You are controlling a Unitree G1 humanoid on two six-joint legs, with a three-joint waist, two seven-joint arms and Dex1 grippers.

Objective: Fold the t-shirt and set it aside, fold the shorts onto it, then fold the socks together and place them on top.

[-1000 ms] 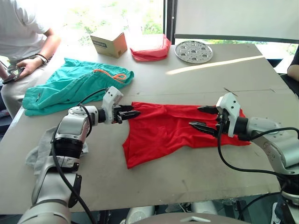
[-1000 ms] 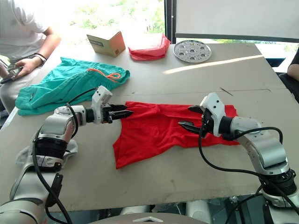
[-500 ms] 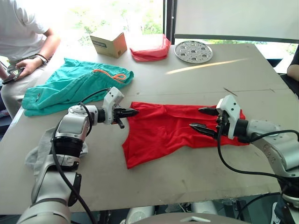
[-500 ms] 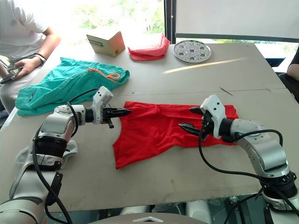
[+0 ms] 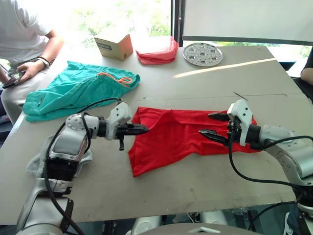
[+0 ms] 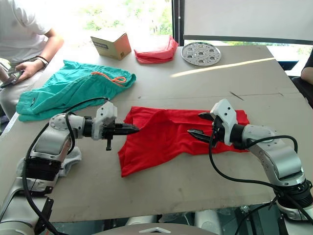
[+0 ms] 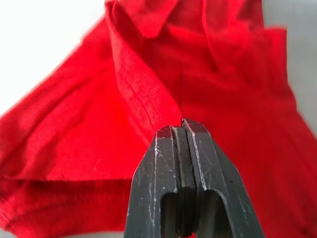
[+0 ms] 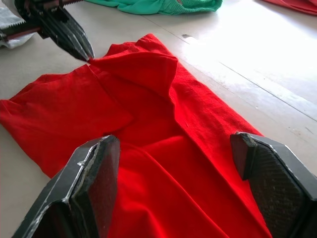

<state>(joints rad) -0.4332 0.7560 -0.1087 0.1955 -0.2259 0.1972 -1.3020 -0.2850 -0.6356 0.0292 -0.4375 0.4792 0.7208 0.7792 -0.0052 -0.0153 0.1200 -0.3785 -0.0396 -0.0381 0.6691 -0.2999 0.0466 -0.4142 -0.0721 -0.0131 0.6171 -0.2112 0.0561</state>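
Note:
The red t-shirt (image 5: pixel 171 139) lies spread across the middle of the table. My left gripper (image 5: pixel 145 129) is shut on its left edge, where the fabric rises in a small ridge; in the left wrist view a seam runs straight into the closed fingertips (image 7: pixel 181 130). Over the shirt's right part my right gripper (image 5: pixel 205 124) hangs open, its fingers (image 8: pixel 94 183) wide apart above the cloth. The teal shorts (image 5: pixel 73 90) with an orange drawstring lie crumpled at the far left. A light grey sock (image 5: pixel 36 164) lies by the left table edge, partly hidden under my left arm.
A cardboard box (image 5: pixel 114 45), a pinkish-red folded cloth (image 5: pixel 157 50) and a round metal plate (image 5: pixel 202 54) sit along the far edge. A person (image 5: pixel 24 34) sits at the far left corner. Bare tabletop (image 5: pixel 195 181) runs along the near side.
My left gripper has shut on the shirt's left edge and moved a little toward me, bunching that edge up. The right gripper has barely moved.

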